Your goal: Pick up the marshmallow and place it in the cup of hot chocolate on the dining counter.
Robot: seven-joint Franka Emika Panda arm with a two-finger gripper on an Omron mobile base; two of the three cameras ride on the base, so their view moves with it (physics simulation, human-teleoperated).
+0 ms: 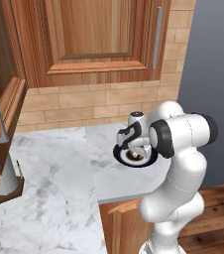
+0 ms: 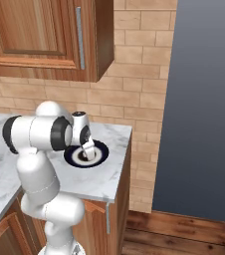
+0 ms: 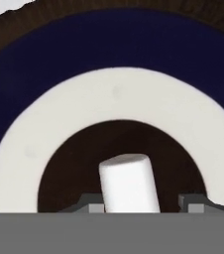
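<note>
The marshmallow (image 3: 129, 182), a small white lump, lies on the dark brown centre of a dark blue plate (image 3: 34, 74) with a white ring. My gripper (image 3: 141, 206) is down on it, one grey fingertip (image 3: 90, 204) against its left side and the other a short way off its right side, so the jaws stand open around it. From the base cameras the gripper (image 1: 134, 153) (image 2: 88, 151) points straight down into the plate (image 1: 147, 161) (image 2: 73, 158), partly hiding the marshmallow. The cup of hot chocolate and the dining counter are out of view.
The plate sits on a marble counter (image 1: 54, 178) (image 2: 104, 179) backed by tan brick (image 1: 84, 101). Wooden wall cabinets (image 2: 45, 35) hang above it. The counter's right edge drops to a wood floor (image 2: 184, 234) beside a grey wall (image 2: 204, 99).
</note>
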